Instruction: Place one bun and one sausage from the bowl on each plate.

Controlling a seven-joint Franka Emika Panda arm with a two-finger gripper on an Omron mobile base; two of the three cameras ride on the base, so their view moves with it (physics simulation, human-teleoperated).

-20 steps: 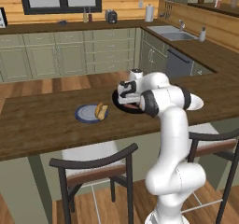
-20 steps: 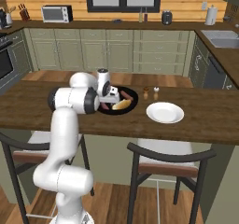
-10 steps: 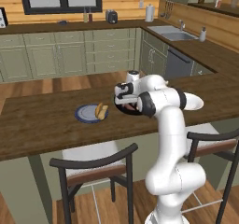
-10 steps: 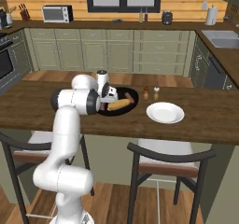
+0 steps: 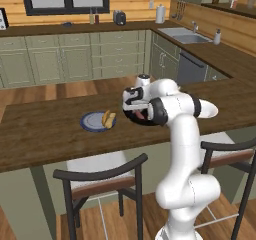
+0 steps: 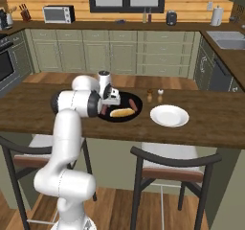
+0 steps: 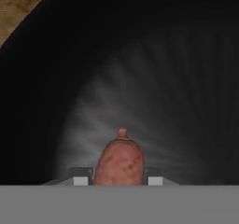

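The black bowl (image 6: 127,119) sits on the wooden island, with a bun (image 6: 122,112) and a sausage (image 6: 132,104) lying in it. My gripper (image 6: 105,108) reaches down into the bowl's left side. In the hand view the gripper (image 7: 119,181) is shut on a reddish-brown sausage (image 7: 120,161) over the bowl's dark floor (image 7: 154,78). The blue-grey plate (image 5: 92,123) holds one bun (image 5: 108,118), left of the bowl (image 5: 133,121) and gripper (image 5: 136,111). Right of the bowl, the white plate (image 6: 169,115) has nothing on it.
Two small shakers (image 6: 154,95) stand just behind the gap between bowl and white plate. Two stools (image 6: 174,166) are tucked under the island's near edge. Bare wooden counter (image 6: 210,121) stretches right of the white plate.
The jaws have closed from wide open onto the sausage in the bowl. The hand has dipped slightly lower into the bowl.
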